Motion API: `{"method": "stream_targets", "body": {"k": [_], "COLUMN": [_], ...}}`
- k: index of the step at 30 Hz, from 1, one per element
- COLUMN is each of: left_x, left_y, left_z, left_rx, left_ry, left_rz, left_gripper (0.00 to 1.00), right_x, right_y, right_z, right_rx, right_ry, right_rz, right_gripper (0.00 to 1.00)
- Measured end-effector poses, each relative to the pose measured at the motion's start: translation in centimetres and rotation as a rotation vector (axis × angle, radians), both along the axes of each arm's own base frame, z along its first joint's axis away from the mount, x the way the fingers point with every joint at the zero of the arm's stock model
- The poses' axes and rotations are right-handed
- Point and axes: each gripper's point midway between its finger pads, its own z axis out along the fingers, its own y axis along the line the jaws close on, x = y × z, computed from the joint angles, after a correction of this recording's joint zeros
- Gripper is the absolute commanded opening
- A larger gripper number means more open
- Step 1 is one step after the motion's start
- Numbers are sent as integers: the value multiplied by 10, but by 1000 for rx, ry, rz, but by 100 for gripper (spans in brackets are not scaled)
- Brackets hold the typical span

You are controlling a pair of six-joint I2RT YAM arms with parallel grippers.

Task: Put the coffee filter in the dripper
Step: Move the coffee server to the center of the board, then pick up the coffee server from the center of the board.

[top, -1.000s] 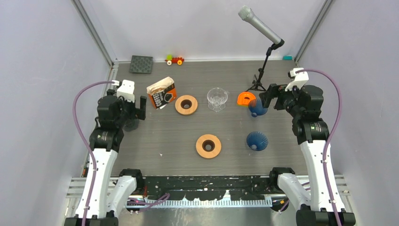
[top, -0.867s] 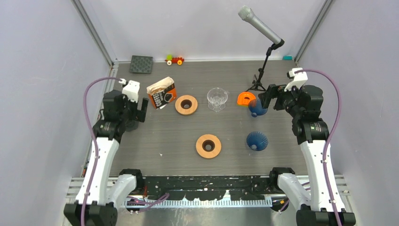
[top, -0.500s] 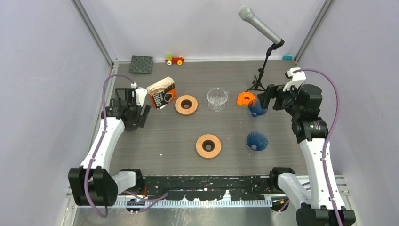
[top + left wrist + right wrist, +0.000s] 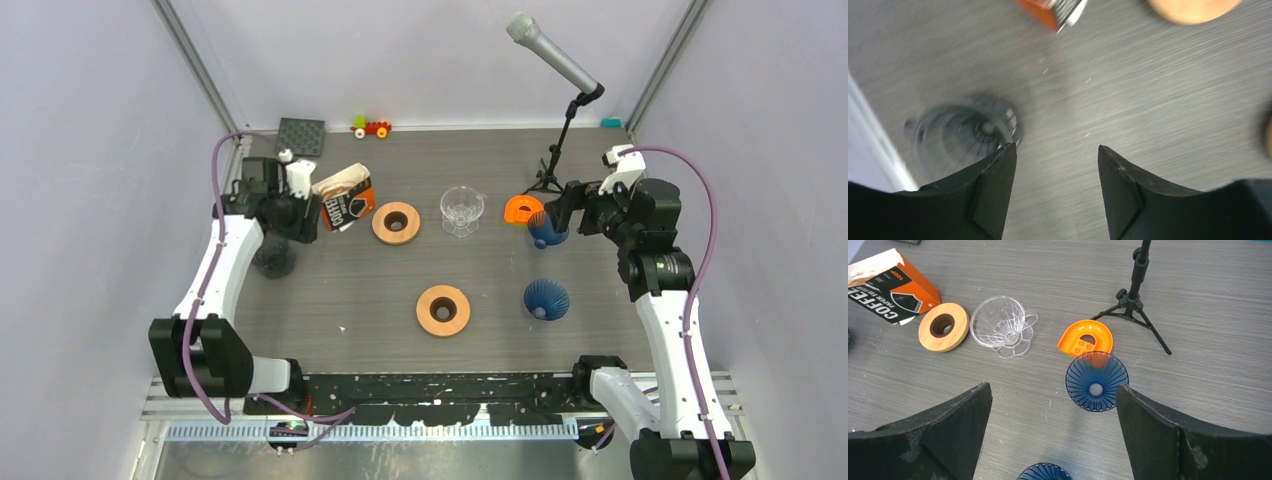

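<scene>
Beside the open coffee filter box [image 4: 345, 205]: left gripper [image 4: 1055, 155] with jaws apart, gripping nothing. Likewise right gripper [image 4: 1052, 389], spread wide above a blue dripper [image 4: 1096, 381]. No filter out of box yet, none in any dripper; whole task left to do. Counted: two blue drippers, one clear dripper [image 4: 461, 209], one dark dripper [image 4: 273, 258], two wooden rings [image 4: 396, 222], one box.

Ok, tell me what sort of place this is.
Probably a robot test cell in a lab: plain panel walls on a metal frame, a microphone on a stand, and a coffee filter box staged on a grey table.
</scene>
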Motion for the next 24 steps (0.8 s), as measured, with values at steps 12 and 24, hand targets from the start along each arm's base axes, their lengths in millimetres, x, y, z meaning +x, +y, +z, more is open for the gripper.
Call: {"method": "stream_targets", "body": {"k": [12,24], "left_x": [60,146], "left_y": [-173,-296], "left_z": [44,-15], "left_rx": [-253,-510], "left_ry": [-16,166], "left_rz": [-286,-210], "left_gripper": [59,68], "right_x": [0,6], "right_y": [1,-2], "right_z": [-3,-22], "right_rx": [1,-33], "right_ry": [8,49], "right_rz": [7,15], "right_gripper": [97,97]}}
